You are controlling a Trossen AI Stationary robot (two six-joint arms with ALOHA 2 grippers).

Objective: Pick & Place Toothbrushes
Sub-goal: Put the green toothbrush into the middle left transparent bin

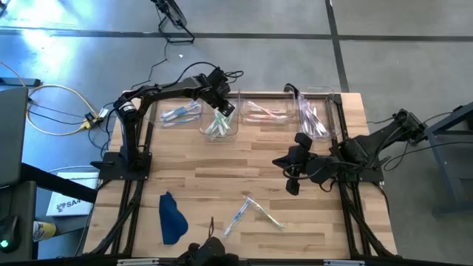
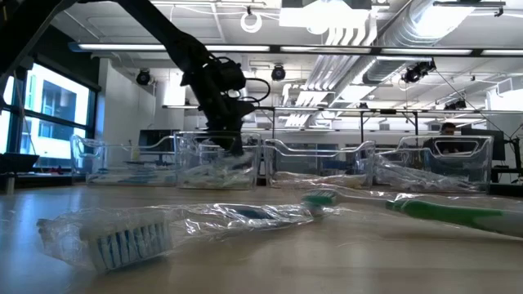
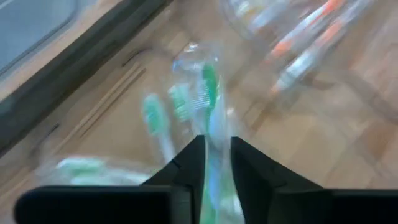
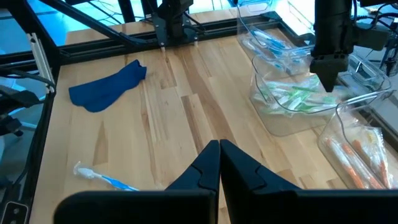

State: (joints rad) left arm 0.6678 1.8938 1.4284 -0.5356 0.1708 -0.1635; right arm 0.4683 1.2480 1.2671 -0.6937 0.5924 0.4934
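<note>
Risk, as I read it: my left hand (image 3: 214, 158) hangs over the second bin (image 1: 220, 122) along the far edge, its fingers (image 3: 186, 163) a little apart around a green toothbrush (image 3: 210, 93). The glossy wrapper could cling to a finger, or catch the rim and fall onto the surface (image 1: 222, 170).

My right hand (image 4: 219, 163) waits pressed together, empty, near the right edge.

Bins, far edge:
- leftmost (image 1: 179, 112): blue brushes
- second: green
- third (image 1: 264, 111): pink-orange
- rightmost (image 1: 314, 114): pale ones

Loose: two toothbrushes (image 1: 255, 212) near the front edge, beside a blue cloth (image 1: 171, 217).

Only the letters "SAMS" show on a white box (image 1: 68, 202) beside the table.
</note>
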